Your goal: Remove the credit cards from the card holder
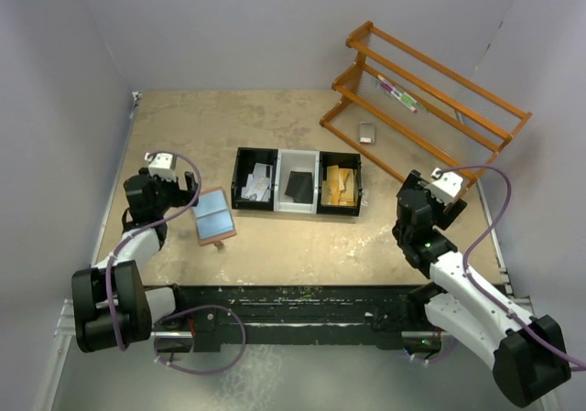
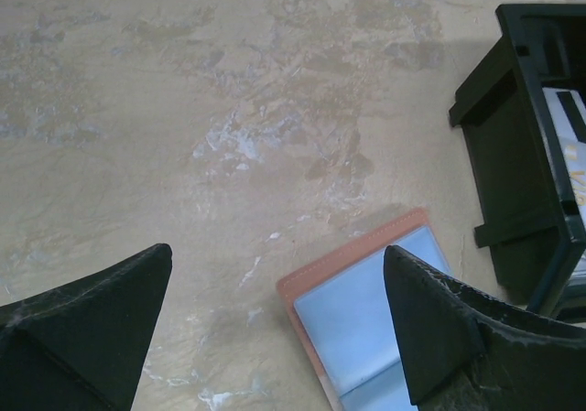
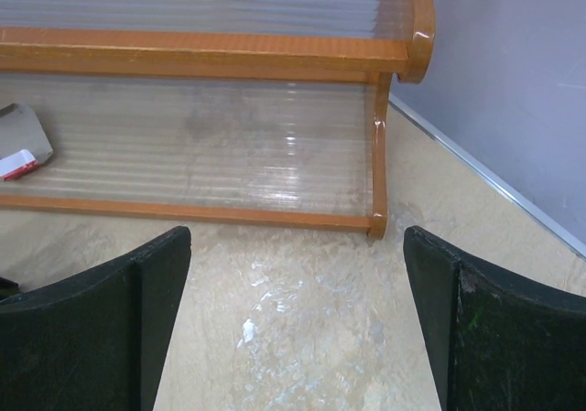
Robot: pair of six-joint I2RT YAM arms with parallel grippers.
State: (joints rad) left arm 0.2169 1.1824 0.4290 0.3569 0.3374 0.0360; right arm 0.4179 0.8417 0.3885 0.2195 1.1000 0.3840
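The card holder point(image 1: 215, 217) lies open on the table, reddish-brown with its light blue lining up. In the left wrist view it point(image 2: 366, 310) is at the lower right, partly under my right finger. My left gripper point(image 1: 186, 194) point(image 2: 278, 248) is open and empty, hovering just left of it. Pale grey and white credit cards point(image 1: 257, 185) lie in the left black bin; one edge shows in the left wrist view point(image 2: 566, 141). My right gripper point(image 1: 423, 194) point(image 3: 296, 237) is open and empty over bare table near the wooden rack.
Three bins stand in a row: a black one point(image 1: 242, 180), a white one point(image 1: 283, 184) holding a black pouch point(image 1: 299, 188), and a black one point(image 1: 358, 188) with tan paper pieces point(image 1: 340, 185). A wooden rack point(image 1: 430, 91) point(image 3: 211, 52) at the back right holds a small item point(image 1: 367, 133).
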